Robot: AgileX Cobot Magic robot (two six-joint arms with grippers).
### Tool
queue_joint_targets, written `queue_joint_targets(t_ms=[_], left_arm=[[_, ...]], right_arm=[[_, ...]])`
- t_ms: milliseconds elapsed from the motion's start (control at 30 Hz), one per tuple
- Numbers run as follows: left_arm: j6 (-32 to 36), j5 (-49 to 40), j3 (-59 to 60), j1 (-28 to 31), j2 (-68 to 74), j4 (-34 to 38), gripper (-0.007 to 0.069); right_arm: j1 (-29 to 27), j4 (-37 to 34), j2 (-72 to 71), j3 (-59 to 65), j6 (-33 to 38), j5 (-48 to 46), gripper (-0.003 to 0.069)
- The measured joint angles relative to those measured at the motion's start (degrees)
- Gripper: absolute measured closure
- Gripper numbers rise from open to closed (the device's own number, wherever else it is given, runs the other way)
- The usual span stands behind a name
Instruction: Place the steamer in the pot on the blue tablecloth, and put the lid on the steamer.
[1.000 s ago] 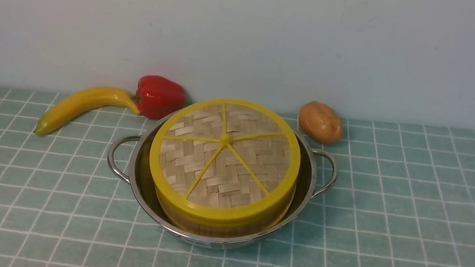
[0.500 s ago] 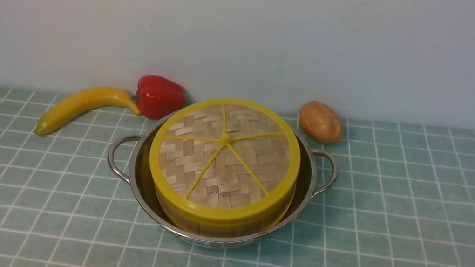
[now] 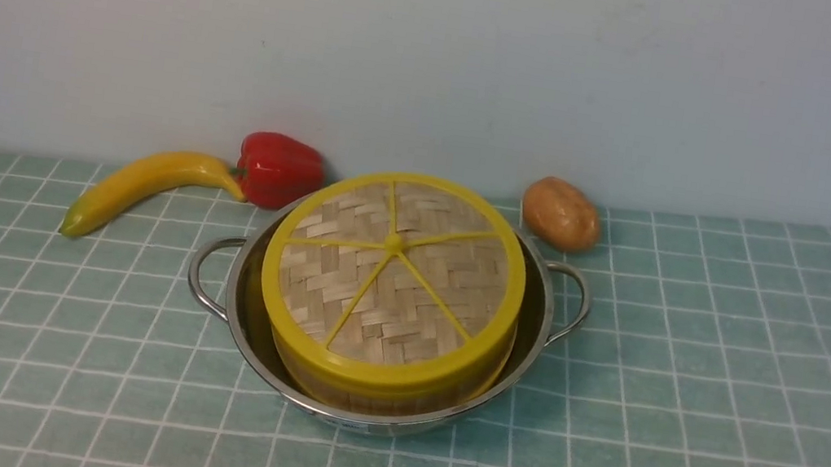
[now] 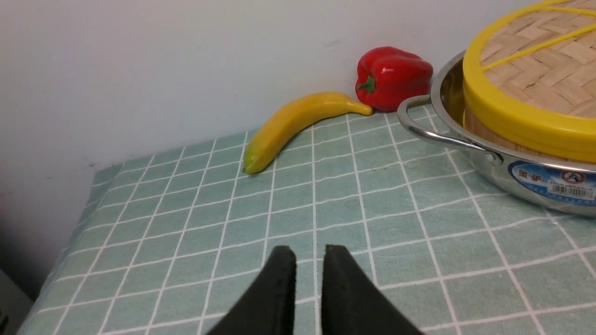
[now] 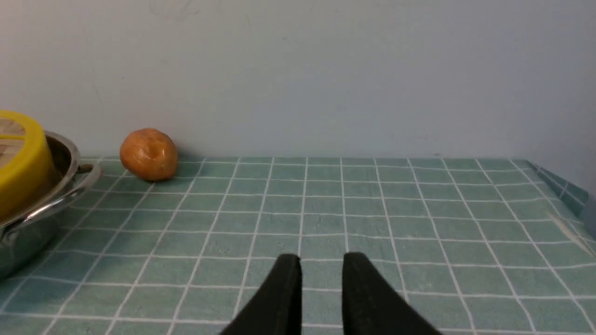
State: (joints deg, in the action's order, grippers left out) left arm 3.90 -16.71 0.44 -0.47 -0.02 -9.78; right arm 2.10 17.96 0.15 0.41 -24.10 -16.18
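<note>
- Black was the colour of both grippers nearest the cameras: the left gripper [image 4: 309, 253] hung over bare cloth with its jaws slightly parted and nothing between them, and the right gripper [image 5: 321, 260] did the same on its own side, jaws a little apart and empty.
- The blue tablecloth [image 3: 689, 390] lay under everything, its white grid running back to the wall.
- The pot [image 3: 539, 318] sat on the cloth near the middle, well apart from both grippers, its two loop handles pointing out to either side; a blue label showed on its outer wall in the left wrist view.
- Inside the pot stood the steamer [image 3: 374, 399], only a band of its bamboo wall showing below the yellow rim; its contents were hidden.
- The lid [image 3: 393, 271] rested on top of the steamer, covering it fully, tilted slightly towards the camera.
- Farther back by the wall lay a banana [image 3: 143, 184], its tip touching a red pepper [image 3: 279, 168] just behind the pot's left side.
- A potato [image 3: 560, 212] sat behind the pot's right handle.
</note>
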Motion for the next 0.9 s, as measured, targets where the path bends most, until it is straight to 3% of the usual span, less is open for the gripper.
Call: queue_joint_targets(t_ms=[900], left_arm=[[0.0,0.0,0.0,0.0,0.0,0.0,0.0503]], right_arm=[[0.0,-2.87,0.0,0.05,0.0,-0.06,0.0429]])
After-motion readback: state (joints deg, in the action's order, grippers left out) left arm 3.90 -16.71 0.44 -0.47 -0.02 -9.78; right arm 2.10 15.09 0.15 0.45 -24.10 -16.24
